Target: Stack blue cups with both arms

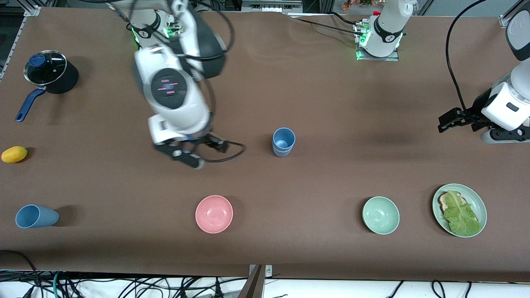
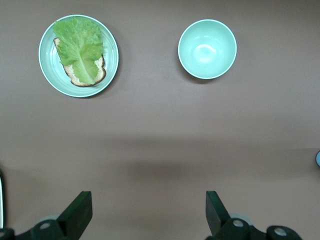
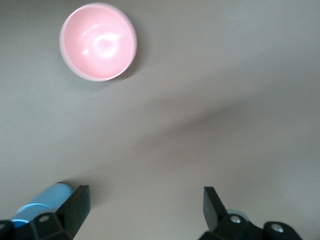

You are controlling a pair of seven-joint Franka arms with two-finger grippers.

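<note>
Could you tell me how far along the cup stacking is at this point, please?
Two of the three cups are stacked. Two nested blue cups stand upright mid-table; a third blue cup lies on its side at the right arm's end, nearer the camera. In hand: nothing; the right gripper hangs open over bare table beside the upright cups, and the left gripper waits open. The third cup's pick-up and stacking remain.

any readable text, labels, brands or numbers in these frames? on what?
None readable.
Right arm: pink marks on a dark round panel, blurred, no letters to make out.
Arm bases: small dark round badges, too small to read.
Blue cups, pink bowl, green bowl, plate, pot: plain, no print.
Both wrist views: no text.
</note>
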